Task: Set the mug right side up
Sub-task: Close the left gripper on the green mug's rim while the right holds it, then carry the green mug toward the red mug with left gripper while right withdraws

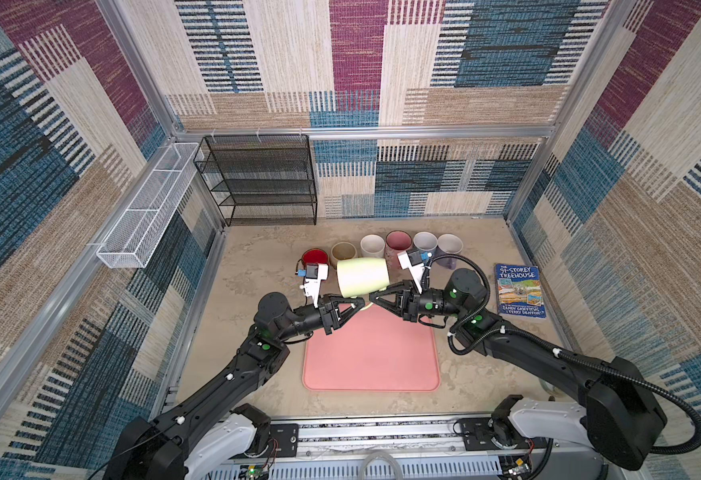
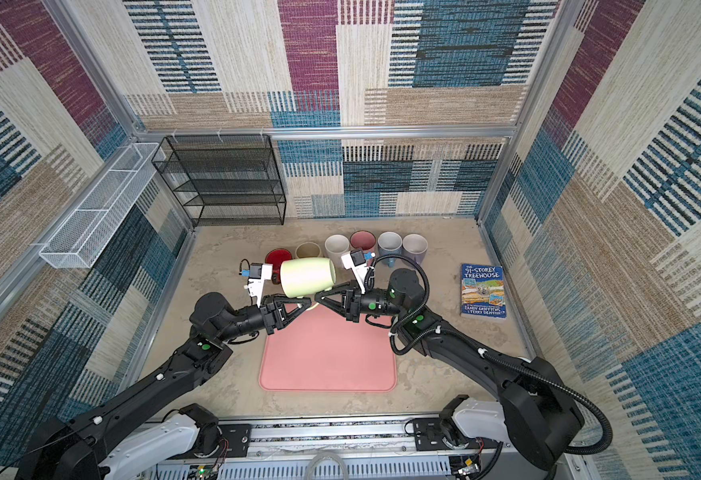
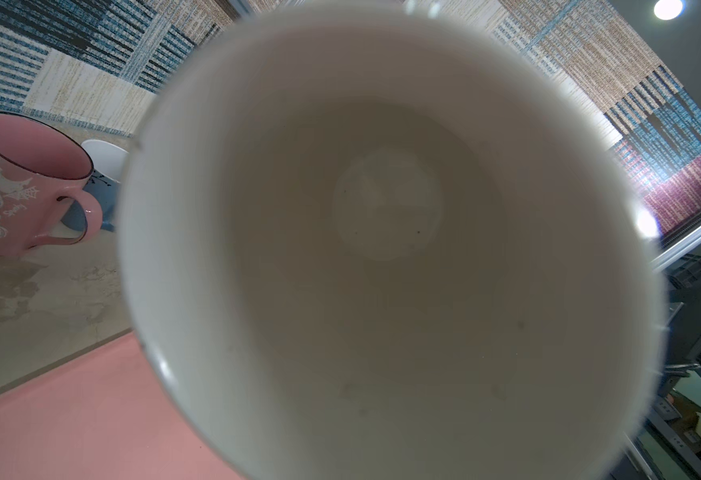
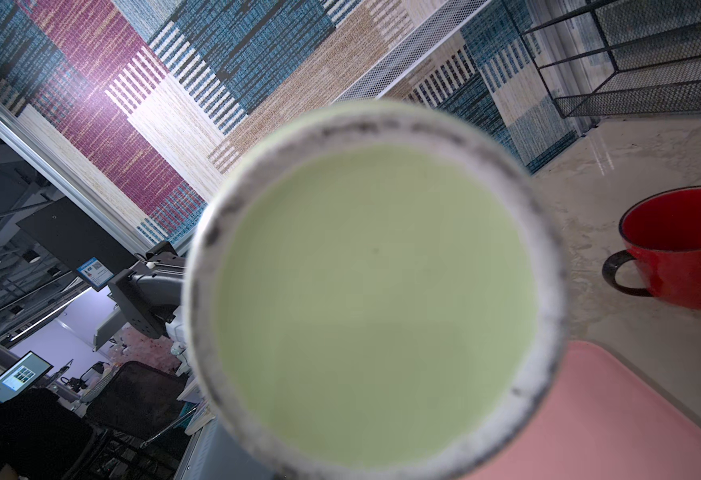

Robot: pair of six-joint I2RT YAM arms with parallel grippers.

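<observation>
The left gripper (image 1: 356,304) reaches under the mug (image 1: 361,277) with its jaws nearly together; I cannot tell whether they clamp it. The mug lies on its side in the air over the far edge of the mat (image 1: 371,357), mouth to the left, base to the right. The right gripper (image 1: 373,297), jaws tight, grips it from the right.

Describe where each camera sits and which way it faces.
Top views: above the front, looking down at the table; left hand, right hand show.
Left wrist: on the left arm, looks into the mug's mouth; no body shows.
Right wrist: on the right arm, faces the mug's base; left arm shows.
Shared by wrist views: pink mat.
</observation>
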